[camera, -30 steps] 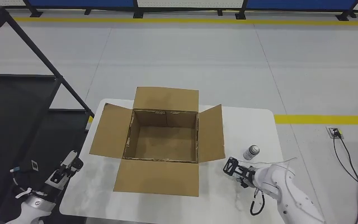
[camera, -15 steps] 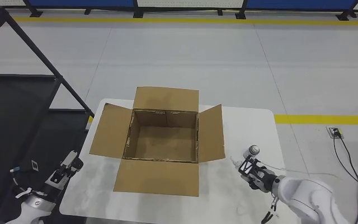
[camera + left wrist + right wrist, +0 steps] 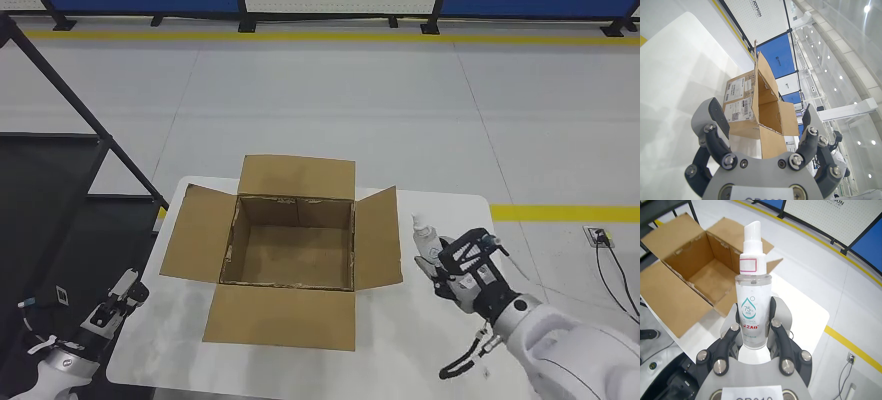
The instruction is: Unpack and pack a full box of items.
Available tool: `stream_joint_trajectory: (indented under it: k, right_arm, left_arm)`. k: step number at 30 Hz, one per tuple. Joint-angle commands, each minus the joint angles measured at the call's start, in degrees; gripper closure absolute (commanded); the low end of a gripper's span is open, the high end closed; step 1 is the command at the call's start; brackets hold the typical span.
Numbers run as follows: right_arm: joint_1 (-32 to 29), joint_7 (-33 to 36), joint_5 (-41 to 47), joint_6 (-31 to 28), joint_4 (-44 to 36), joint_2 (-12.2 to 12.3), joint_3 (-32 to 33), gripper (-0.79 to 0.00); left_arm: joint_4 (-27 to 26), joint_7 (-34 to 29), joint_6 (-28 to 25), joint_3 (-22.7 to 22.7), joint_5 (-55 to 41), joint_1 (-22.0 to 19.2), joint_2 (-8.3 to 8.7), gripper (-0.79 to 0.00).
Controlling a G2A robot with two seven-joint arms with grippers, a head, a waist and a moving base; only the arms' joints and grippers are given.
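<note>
An open cardboard box (image 3: 291, 256) with all flaps spread stands on the white table (image 3: 450, 215); its inside looks bare. My right gripper (image 3: 445, 262) is shut on a clear spray bottle (image 3: 426, 240) with a white nozzle, held above the table just right of the box's right flap. In the right wrist view the spray bottle (image 3: 753, 306) sits between the fingers (image 3: 772, 309), pointing toward the box (image 3: 702, 262). My left gripper (image 3: 762, 113) is open and holds nothing; it hangs low beyond the table's front left corner, facing the box (image 3: 761, 111). The left gripper (image 3: 128, 286) shows small in the top view.
A black metal frame (image 3: 90, 130) stands off the table's left side. A yellow floor line (image 3: 560, 212) runs to the right, and a cable (image 3: 615, 280) lies on the floor there. Bare table surface lies right of the box and along the front edge.
The right gripper closed on the spray bottle that stood on the table right of the box and lifted it, tilting it toward the box. The left arm has not moved.
</note>
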Motion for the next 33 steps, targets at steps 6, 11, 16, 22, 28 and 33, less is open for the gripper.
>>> stream_joint_trajectory:
  k: [6,11,16,22,28,33]
  right_arm:
    - [24.41,1.75,0.49,11.12,13.76,-3.52,-21.91,0.0]
    - [40.15,0.71,1.6,18.5,27.7,-8.6,-38.16,0.0]
    - [49.68,-1.29,6.38,23.81,41.92,-14.9,-50.35,0.0]
    - [52.54,-0.03,8.2,22.26,47.56,-17.42,-54.43,0.0]
    - [52.54,-0.03,8.2,22.26,47.56,-17.42,-54.43,0.0]
    - [52.54,-0.03,8.2,22.26,47.56,-17.42,-54.43,0.0]
  left_arm:
    - [0.0,0.0,0.0,0.0,0.0,0.0,0.0,-0.785]
    - [0.0,0.0,0.0,0.0,0.0,0.0,0.0,-0.785]
    - [0.0,0.0,0.0,0.0,0.0,0.0,0.0,-0.785]
    - [0.0,0.0,0.0,0.0,0.0,0.0,0.0,-0.785]
    - [0.0,0.0,0.0,0.0,0.0,0.0,0.0,-0.785]
    - [0.0,0.0,0.0,0.0,0.0,0.0,0.0,-0.785]
